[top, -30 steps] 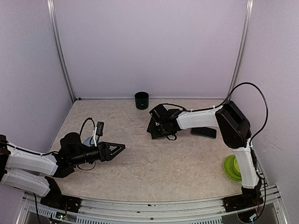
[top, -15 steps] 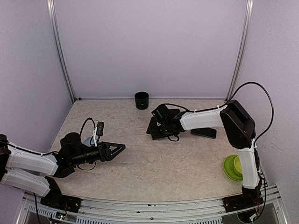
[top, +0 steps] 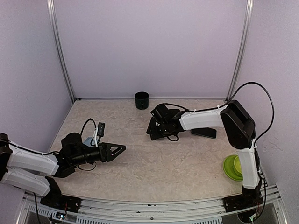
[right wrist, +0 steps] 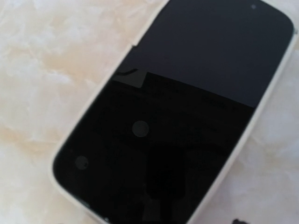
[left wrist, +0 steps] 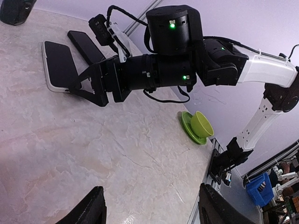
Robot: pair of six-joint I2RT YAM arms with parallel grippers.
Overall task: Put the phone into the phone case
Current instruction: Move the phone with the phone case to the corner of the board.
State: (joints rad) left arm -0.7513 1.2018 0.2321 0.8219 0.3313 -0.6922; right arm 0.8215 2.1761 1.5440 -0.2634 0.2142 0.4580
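A white phone case [right wrist: 261,121] fills the right wrist view, with a glossy black face [right wrist: 177,121] inside its rim. I cannot tell whether that face is a phone screen or the lining. In the left wrist view the case [left wrist: 46,70] lies flat, and a bare black phone [left wrist: 86,46] lies just beyond it. That phone also shows in the top view [top: 203,132]. My right gripper [left wrist: 71,87] is low at the case's near edge, its fingers part open. My left gripper [left wrist: 152,210] is open and empty, hovering at the table's left [top: 119,148].
A black cup [top: 141,100] stands at the back wall. A green cup on a green saucer [top: 232,167] sits at the near right, by the right arm's base. Metal rails run along the table's front edge.
The right arm's elbow has shifted slightly right while its gripper stays low over the case. The left arm has barely moved.
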